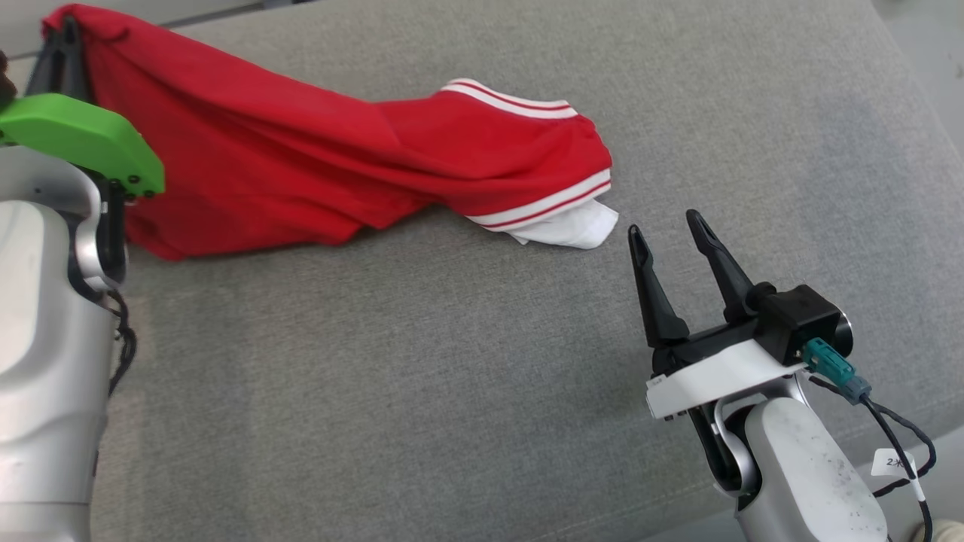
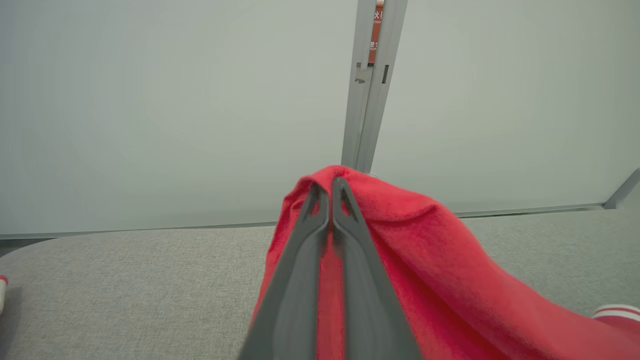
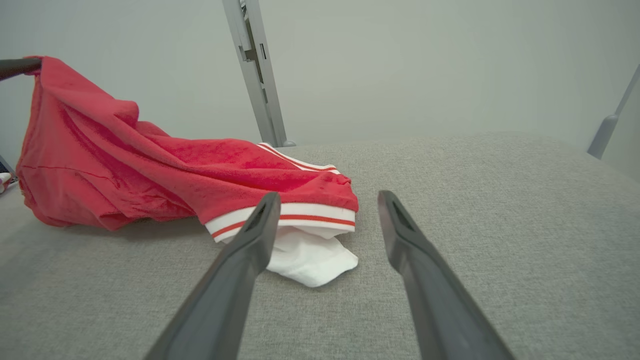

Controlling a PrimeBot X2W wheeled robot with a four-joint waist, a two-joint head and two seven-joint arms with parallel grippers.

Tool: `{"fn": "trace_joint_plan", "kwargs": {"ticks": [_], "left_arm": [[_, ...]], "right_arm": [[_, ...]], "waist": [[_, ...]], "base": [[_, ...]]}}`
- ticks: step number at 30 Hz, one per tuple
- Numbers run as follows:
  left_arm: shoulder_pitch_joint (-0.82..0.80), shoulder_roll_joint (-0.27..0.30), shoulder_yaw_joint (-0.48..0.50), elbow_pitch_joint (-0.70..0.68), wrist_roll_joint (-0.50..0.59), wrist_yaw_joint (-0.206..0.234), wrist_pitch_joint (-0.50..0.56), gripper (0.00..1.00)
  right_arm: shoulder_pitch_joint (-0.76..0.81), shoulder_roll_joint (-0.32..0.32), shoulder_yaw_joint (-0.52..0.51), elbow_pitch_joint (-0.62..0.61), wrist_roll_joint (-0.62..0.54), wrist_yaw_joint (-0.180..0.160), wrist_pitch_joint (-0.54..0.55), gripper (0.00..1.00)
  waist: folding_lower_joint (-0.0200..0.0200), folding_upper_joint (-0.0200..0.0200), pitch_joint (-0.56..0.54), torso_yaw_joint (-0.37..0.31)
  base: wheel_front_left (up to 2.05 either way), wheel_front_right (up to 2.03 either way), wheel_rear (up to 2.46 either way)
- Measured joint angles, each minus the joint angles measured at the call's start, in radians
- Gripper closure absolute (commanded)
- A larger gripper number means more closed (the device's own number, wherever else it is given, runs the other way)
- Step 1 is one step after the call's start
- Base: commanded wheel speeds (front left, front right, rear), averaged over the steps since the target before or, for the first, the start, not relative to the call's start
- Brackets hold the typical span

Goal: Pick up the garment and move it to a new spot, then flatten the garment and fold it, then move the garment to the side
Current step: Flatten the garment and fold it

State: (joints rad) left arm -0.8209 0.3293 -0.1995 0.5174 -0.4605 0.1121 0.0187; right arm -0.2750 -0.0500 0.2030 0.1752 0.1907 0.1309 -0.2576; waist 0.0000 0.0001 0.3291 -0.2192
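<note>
The garment [image 1: 316,158] is red with white-and-red striped cuffs and a white inner flap [image 1: 572,229]. It stretches from the far left down to the middle of the grey cushion. My left gripper [image 2: 330,186] is shut on the garment [image 2: 425,260] at one raised end, holding that end above the surface; its fingers [image 1: 64,56] show at the top left of the head view. My right gripper [image 1: 666,222] stands open just right of the striped cuff [image 3: 295,212], touching nothing. From the right wrist the garment [image 3: 125,165] slopes down from the lifted corner to the cushion.
The grey cushioned surface [image 1: 467,391] spreads wide to the right and front. A pale wall with a grey vertical post [image 3: 257,75] stands behind it. The cushion's right edge [image 1: 926,120] curves down.
</note>
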Motion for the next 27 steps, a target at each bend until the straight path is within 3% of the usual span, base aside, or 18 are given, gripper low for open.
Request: {"fn": "trace_joint_plan", "kwargs": {"ticks": [8,9,10,11,12,22,27], "left_arm": [[-0.055,0.021,-0.011,0.161,0.040,0.013,-0.085,1.00],[-0.056,0.014,-0.015,0.179,0.040,0.010,-0.094,0.88],[-0.057,0.004,-0.020,0.196,0.040,0.004,-0.105,0.58],[-0.057,-0.002,-0.024,0.207,0.039,-0.001,-0.114,0.12],[-0.057,-0.010,-0.029,0.222,0.039,-0.008,-0.123,0.00],[-0.031,-0.049,-0.041,0.252,0.015,-0.057,-0.215,0.00],[0.057,-0.064,-0.026,0.227,-0.038,-0.069,-0.184,0.00]], "right_arm": [[-0.019,0.000,0.002,-0.014,-0.007,0.000,-0.001,0.00],[-0.019,0.000,-0.001,-0.015,-0.010,0.000,-0.001,0.00],[-0.019,0.000,-0.003,-0.016,-0.011,0.000,-0.001,0.00],[-0.019,0.000,-0.005,-0.017,-0.011,0.000,-0.002,0.00],[-0.019,0.000,-0.006,-0.017,-0.013,0.000,-0.003,0.00],[-0.024,0.001,-0.013,-0.015,-0.019,0.000,-0.003,0.00],[-0.013,0.001,-0.026,-0.009,-0.019,0.000,0.002,0.00]], "waist": [[0.0000,0.0000,0.080,-0.042],[0.0000,0.0000,0.089,-0.045],[0.0000,0.0000,0.096,-0.046],[0.0000,0.0000,0.101,-0.045],[0.0001,0.0000,0.104,-0.041],[0.0000,0.0000,0.073,0.028],[0.0001,0.0000,0.027,0.064]], "base": [[0.00,0.00,0.00],[0.00,0.00,0.00],[0.00,0.00,0.00],[0.00,0.00,0.00],[0.00,0.00,0.00],[0.00,0.00,0.00],[0.00,0.00,0.00]]}}
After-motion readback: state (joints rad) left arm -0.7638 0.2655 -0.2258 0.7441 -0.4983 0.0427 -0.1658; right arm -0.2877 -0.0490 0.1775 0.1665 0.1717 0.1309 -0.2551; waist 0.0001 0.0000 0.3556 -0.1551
